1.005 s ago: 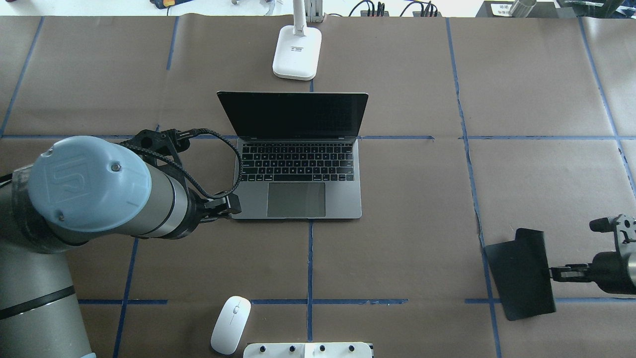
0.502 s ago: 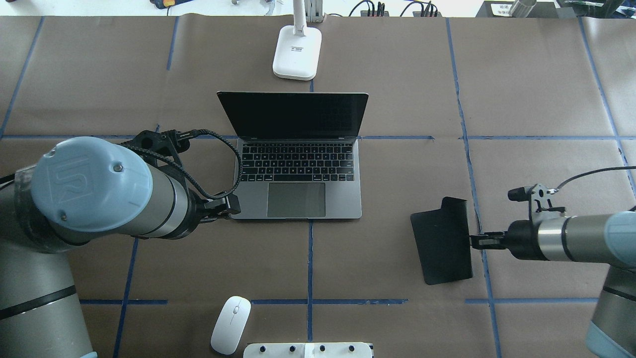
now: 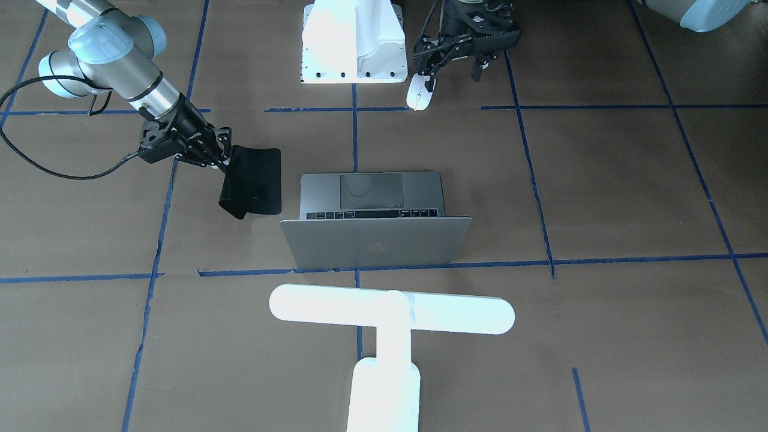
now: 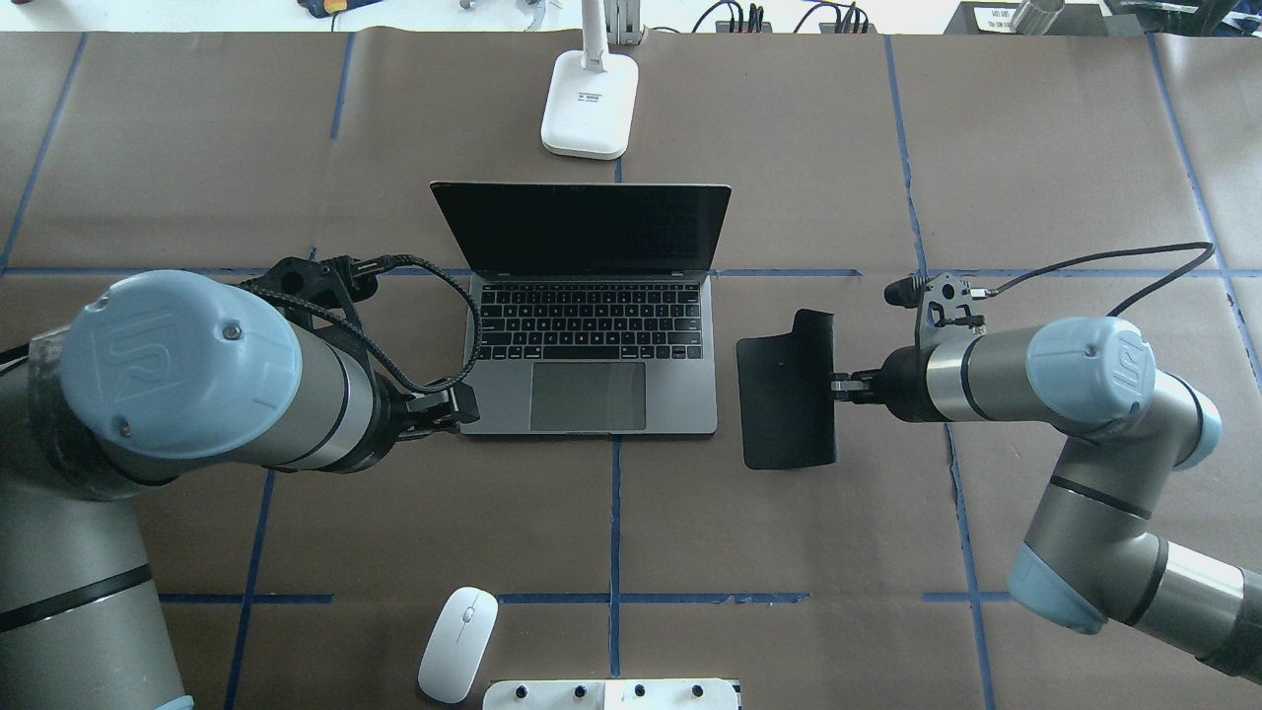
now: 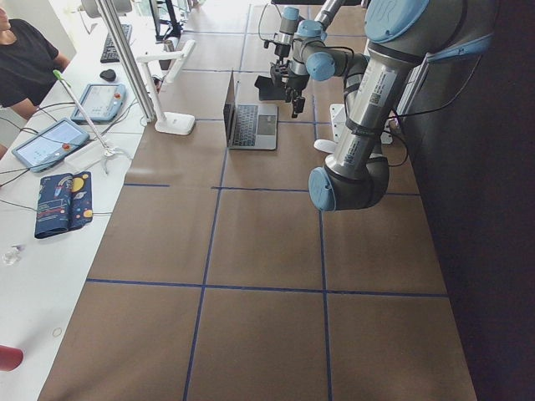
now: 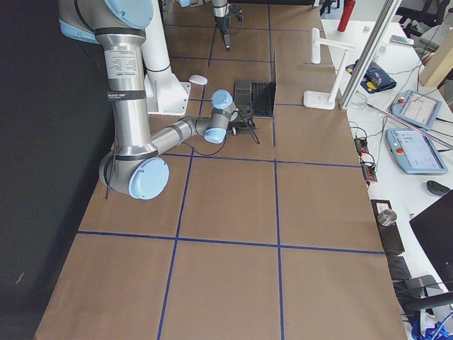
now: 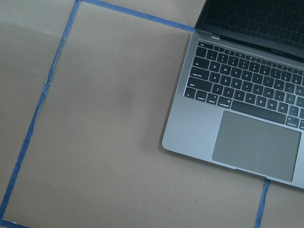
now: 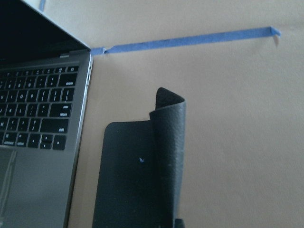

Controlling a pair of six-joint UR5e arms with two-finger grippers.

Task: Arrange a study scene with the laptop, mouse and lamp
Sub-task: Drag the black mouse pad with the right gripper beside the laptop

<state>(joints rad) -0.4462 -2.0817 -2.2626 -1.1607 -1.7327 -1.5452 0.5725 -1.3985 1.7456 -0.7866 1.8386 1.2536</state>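
The grey laptop [image 4: 592, 394] stands open at the table's centre, and its lid shows in the front-facing view [image 3: 375, 246]. The white lamp [image 4: 589, 104] stands behind it, its long bar in the front-facing view [image 3: 390, 309]. The white mouse [image 4: 456, 643] lies at the near edge, front left of the laptop [image 3: 418, 96]. My right gripper [image 4: 838, 388] is shut on the edge of a black mouse mat [image 4: 787, 390], held low just right of the laptop with the gripped edge curled up [image 8: 137, 180]. My left gripper [image 3: 453, 75] is open and empty, above the table beside the laptop's front left corner [image 7: 166, 142].
A white block with bolt holes [image 4: 611, 693] sits at the near edge beside the mouse. Blue tape lines [image 4: 614, 513] cross the brown paper. Cables and plugs [image 4: 789, 18] lie past the far edge. A side table with tablets [image 5: 63, 138] stands beyond the lamp.
My right arm has swung left with the black mat, from the front right of the table to just beside the laptop. The left arm, mouse, laptop and lamp have not moved.
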